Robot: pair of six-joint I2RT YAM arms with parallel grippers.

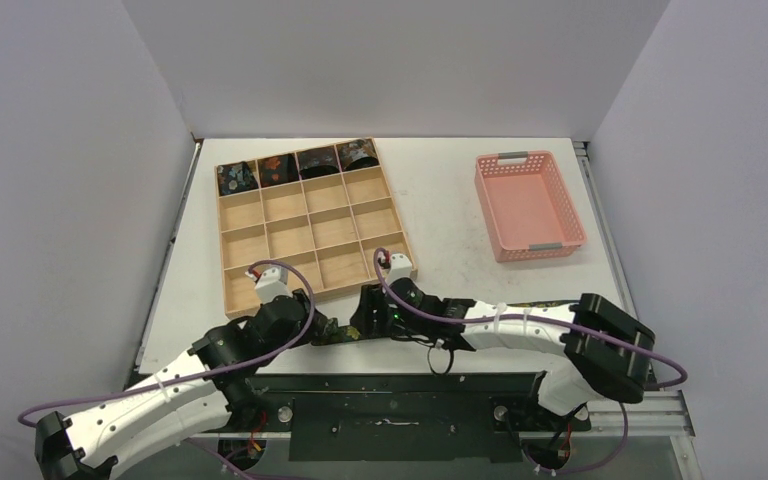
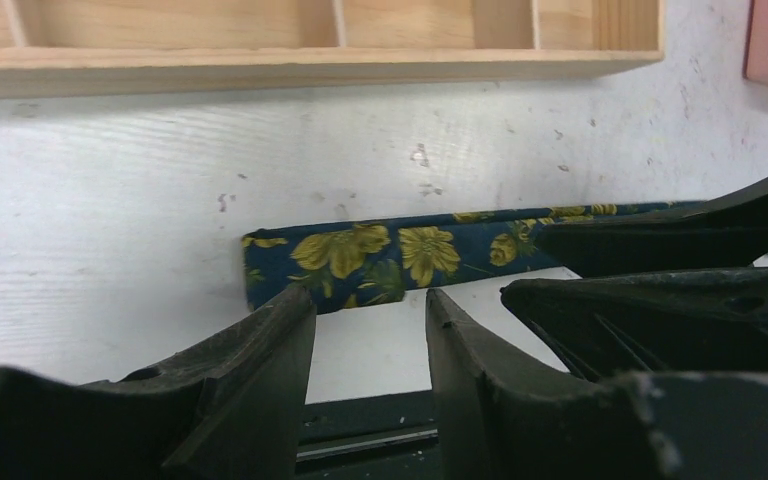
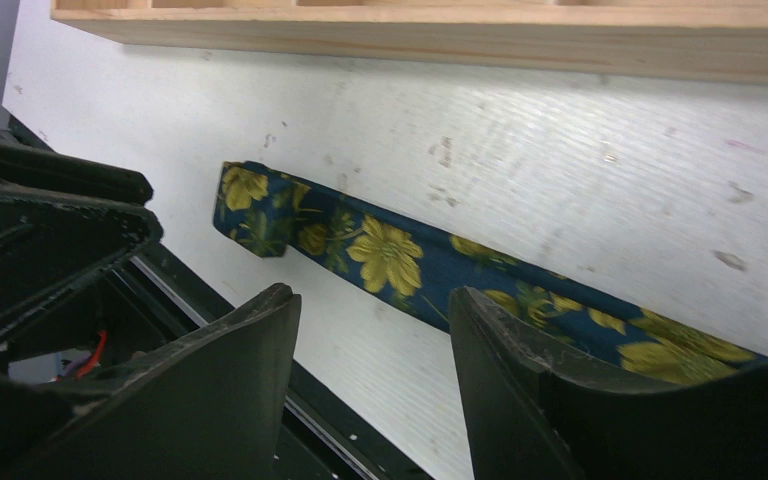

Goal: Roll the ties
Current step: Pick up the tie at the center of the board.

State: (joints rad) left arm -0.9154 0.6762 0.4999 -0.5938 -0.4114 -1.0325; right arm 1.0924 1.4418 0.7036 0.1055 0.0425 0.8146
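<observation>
Start of a roll, I judge: the flat tie (image 2: 380, 260) lies on the table (image 1: 440, 200) at the wooden tray's (image 1: 221, 240) 6 o'clock. My left claw (image 2: 368, 300) and right claw (image 3: 370, 295) both gape over it, empty. Next, pinch its end and turn. Four rolled ties (image 1: 278, 169) fill the tray's 12 o'clock row.

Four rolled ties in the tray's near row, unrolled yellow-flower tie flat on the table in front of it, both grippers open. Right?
Wrong row: the top view shows the four rolled ties in the far row of the tray. The rest stands: unrolled yellow-flower tie flat on the table in front of it, left gripper and right gripper both open.
</observation>
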